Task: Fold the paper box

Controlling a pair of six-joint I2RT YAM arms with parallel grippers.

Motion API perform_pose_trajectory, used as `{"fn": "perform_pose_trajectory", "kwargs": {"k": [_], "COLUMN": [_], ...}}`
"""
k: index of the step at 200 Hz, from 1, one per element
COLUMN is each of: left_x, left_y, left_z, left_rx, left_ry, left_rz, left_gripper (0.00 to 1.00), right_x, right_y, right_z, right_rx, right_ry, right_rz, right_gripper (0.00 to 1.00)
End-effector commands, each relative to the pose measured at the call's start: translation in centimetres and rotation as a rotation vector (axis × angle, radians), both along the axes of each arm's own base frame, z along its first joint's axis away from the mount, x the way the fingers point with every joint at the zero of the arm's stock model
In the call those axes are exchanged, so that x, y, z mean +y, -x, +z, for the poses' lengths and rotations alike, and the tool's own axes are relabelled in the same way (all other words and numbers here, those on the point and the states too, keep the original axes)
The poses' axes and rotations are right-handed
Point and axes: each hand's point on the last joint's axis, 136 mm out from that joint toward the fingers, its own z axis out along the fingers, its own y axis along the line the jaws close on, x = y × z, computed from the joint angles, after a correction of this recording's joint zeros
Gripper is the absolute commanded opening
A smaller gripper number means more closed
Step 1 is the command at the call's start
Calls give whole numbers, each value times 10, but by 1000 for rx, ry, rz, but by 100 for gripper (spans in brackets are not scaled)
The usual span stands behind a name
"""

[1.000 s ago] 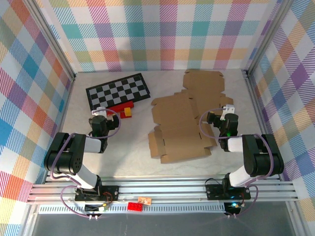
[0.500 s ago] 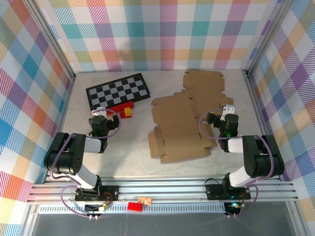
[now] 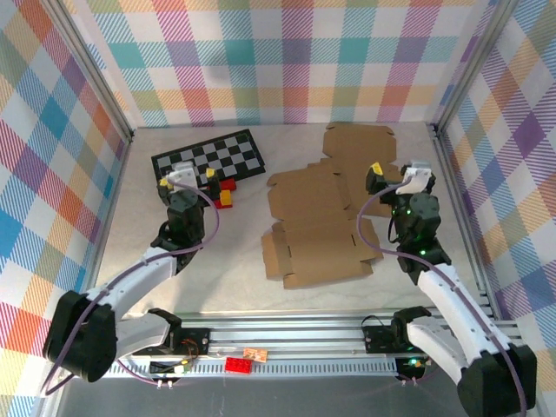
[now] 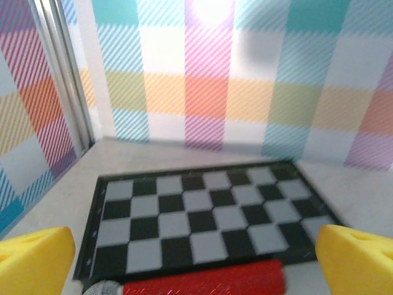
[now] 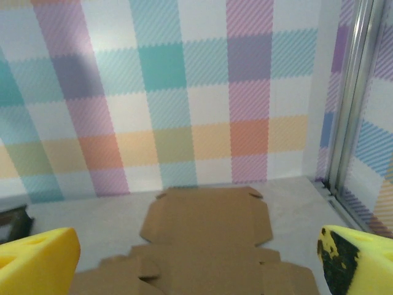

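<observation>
**Top view.** The box (image 3: 317,217) lies flat and unfolded on the counter (image 3: 234,291), right of centre. One panel reaches toward the back wall. No flap is raised.
- The left end effector (image 3: 187,178) hangs over the near edge of the checkerboard (image 3: 213,155), at the counter's left rear. It is released, with the jaws spread wide and nothing between them.
- A red block (image 3: 229,184) and a yellow block (image 3: 225,199) sit just beside it, between the checkerboard and the box.
- The right end effector (image 3: 396,171) stands over the right side of the box, also released and empty. It does not touch the cardboard.
- The two arms are well apart, one on each side of the box.

**Left wrist view.**
- Both yellow fingertips (image 4: 34,261) show at the lower corners, far apart, with an open gap between them.
- The checkerboard lies flat ahead, with its far edge near the plaid wall (image 4: 245,92).
- The red block lies along the bottom edge, touching or overlapping the board's near rim. It is blurred.

**Right wrist view.**
- The yellow fingertips (image 5: 37,261) again sit at the lower corners, wide apart and gripping nothing. The right-hand one carries dark marks.
- The box lies flat below and ahead, its far panel stopping short of the wall.
- A metal post (image 5: 351,110) stands at the right.
- A dark object at the left edge is too cropped to identify.
</observation>
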Motion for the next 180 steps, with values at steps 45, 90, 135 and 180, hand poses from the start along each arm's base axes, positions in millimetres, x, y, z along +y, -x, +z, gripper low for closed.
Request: {"fn": "perform_pose_trajectory", "kwargs": {"k": [45, 90, 135, 180], "left_x": [-68, -126, -161, -200], "left_y": [30, 103, 173, 203], "left_z": [6, -55, -121, -162], "left_rx": [544, 854, 920, 917], "left_ry": [702, 943, 1196, 1368], "left_rz": [-124, -53, 91, 137], "left_gripper": [100, 90, 85, 82], "right_x": [38, 65, 91, 107], "right_y": [38, 61, 86, 107], "right_z": [44, -7, -67, -129], "right_rx": [505, 782, 972, 1105], "right_ry": [-475, -675, -858, -1073], "right_rz": [151, 195, 252, 213], "right_gripper": [99, 86, 74, 73]}}
